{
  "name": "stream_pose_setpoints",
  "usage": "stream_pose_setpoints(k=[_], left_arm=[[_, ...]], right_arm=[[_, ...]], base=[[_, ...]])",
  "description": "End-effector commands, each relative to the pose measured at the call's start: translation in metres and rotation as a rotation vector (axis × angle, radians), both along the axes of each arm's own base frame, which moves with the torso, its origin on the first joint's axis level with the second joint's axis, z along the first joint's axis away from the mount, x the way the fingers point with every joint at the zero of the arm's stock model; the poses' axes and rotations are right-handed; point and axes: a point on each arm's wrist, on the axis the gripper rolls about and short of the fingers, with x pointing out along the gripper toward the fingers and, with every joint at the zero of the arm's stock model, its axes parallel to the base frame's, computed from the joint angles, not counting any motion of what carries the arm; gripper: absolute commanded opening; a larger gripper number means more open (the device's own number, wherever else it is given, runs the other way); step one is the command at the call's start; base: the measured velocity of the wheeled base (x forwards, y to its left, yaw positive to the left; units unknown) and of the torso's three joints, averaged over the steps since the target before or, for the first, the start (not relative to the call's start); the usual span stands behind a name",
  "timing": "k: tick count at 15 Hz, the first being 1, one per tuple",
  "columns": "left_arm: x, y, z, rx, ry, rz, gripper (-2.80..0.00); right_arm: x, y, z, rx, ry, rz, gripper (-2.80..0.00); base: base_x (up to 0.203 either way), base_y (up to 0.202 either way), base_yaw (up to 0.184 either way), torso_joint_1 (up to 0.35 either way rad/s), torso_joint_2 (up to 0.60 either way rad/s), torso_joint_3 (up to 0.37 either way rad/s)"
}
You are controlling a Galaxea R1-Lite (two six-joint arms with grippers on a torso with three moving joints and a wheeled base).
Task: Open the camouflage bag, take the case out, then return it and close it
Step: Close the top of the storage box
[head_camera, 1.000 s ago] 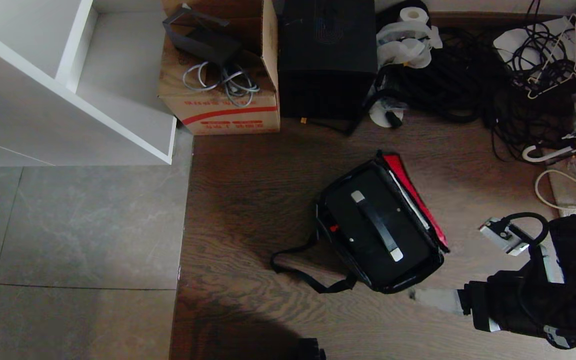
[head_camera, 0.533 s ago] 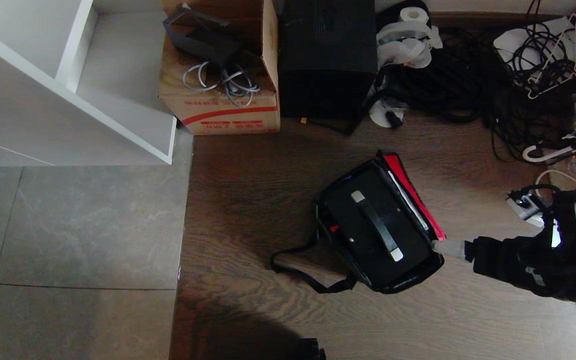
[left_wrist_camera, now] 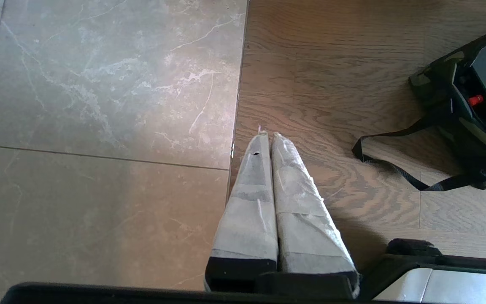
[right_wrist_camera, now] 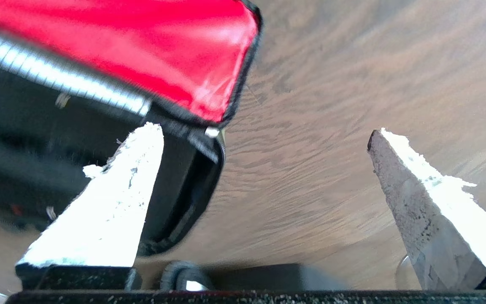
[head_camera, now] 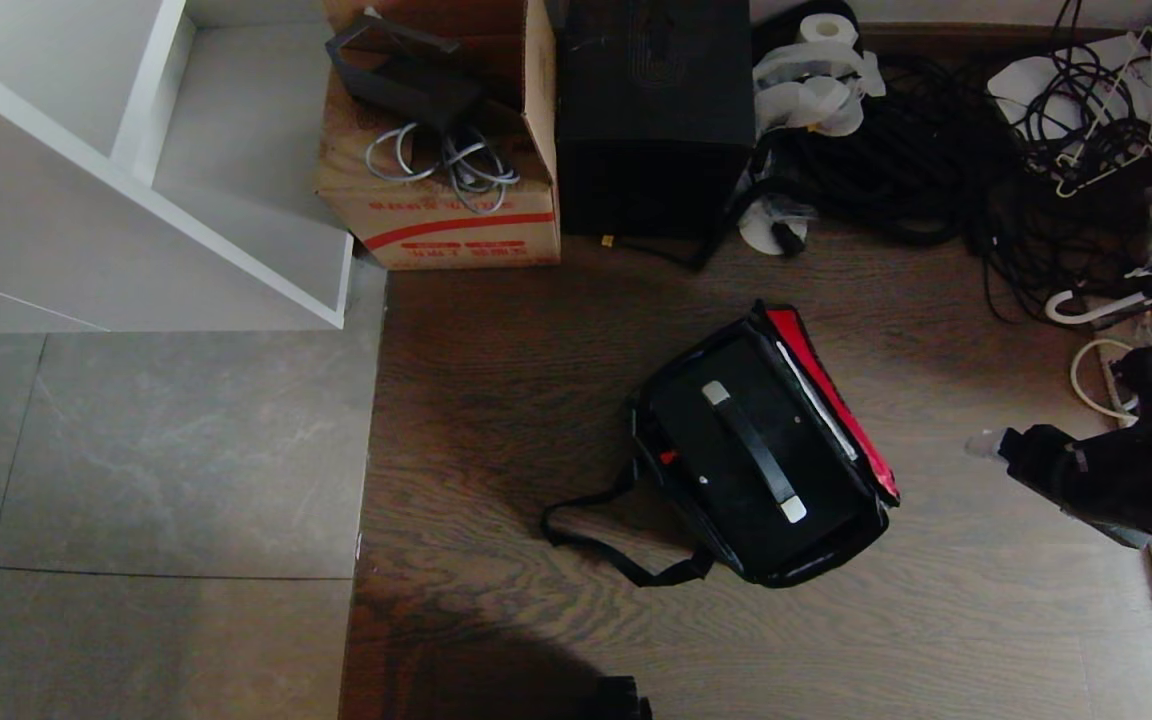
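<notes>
Head view runs, from the left, over a white shelf unit (head_camera: 146, 170) standing on grey floor tiles (head_camera: 146, 460), then onto dark wooden floor (head_camera: 496, 400) where everything else sits. Against the far wall a brown cardboard box (head_camera: 441, 215) with a red stripe holds loose grey cables, and just beside it stands a tall plain black box (head_camera: 654, 110). Nearer the middle of the wood lies the camouflage bag (head_camera: 841, 545), its lid thrown back so the red lining (head_camera: 831, 395) faces up along its right edge, and its black shoulder strap (head_camera: 596, 540) trails out to the left across the boards. Inside the bag rests the case (head_camera: 736, 470), flat and black, its strap-like handle (head_camera: 754, 450) with silver ends running along the top. Further right, a tangle of black cables (head_camera: 936, 170) and white rolls crowd the wall. The left end effector (left_wrist_camera: 267, 134) hangs over the seam between tile and wood, well to the left of the bag, its two taped fingers pressed together with nothing between them. The right end effector (head_camera: 984, 443) hovers at the far right, near the lid's red edge but apart from it; in the right wrist view its fingers (right_wrist_camera: 112, 202) stand wide apart and empty, with the lid's corner in front of them.
</notes>
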Motion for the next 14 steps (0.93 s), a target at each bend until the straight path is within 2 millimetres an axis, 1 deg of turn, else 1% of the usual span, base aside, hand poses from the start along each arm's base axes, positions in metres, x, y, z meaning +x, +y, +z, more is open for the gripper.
stream_pose_setpoints(k=[1,4,6,9,10,12,13,14], left_arm=[[0.001,0.000,-0.003,-0.001,0.010,0.001,-2.80],[0.001,0.000,-0.003,-0.001,0.010,0.001,-2.80],[0.001,0.000,-0.003,-0.001,0.009,0.001,-2.80],[0.001,0.000,-0.003,-0.001,0.009,0.001,-2.80],[0.001,0.000,-0.003,-0.001,0.008,0.001,-2.80],[0.001,0.000,-0.003,-0.001,0.010,0.001,-2.80],[0.001,0.000,-0.003,-0.001,0.011,0.001,-2.80],[0.001,0.000,-0.003,-0.001,0.010,0.001,-2.80]], right_arm=[[0.026,-0.010,-0.032,0.120,0.087,-0.093,0.00],[0.068,-0.029,-0.054,0.287,0.163,-0.120,0.00],[0.093,-0.041,-0.077,0.390,0.210,-0.169,0.00],[0.138,-0.054,-0.094,0.500,0.167,-0.218,0.00],[0.149,-0.057,-0.103,0.546,0.166,-0.228,0.00],[0.166,-0.061,-0.116,0.610,0.157,-0.219,0.00],[0.173,-0.061,-0.120,0.628,0.151,-0.208,0.00],[0.180,-0.063,-0.119,0.643,0.130,-0.205,0.00]], base=[[0.000,0.000,0.000,0.000,0.00,0.000],[0.000,0.000,0.000,0.000,0.00,0.000],[0.000,0.000,0.000,0.000,0.00,0.000],[0.000,0.000,0.000,0.000,0.00,0.000],[0.000,0.000,0.000,0.000,0.00,0.000],[0.000,0.000,0.000,0.000,0.00,0.000],[0.000,0.000,0.000,0.000,0.00,0.000],[0.000,0.000,0.000,0.000,0.00,0.000]])
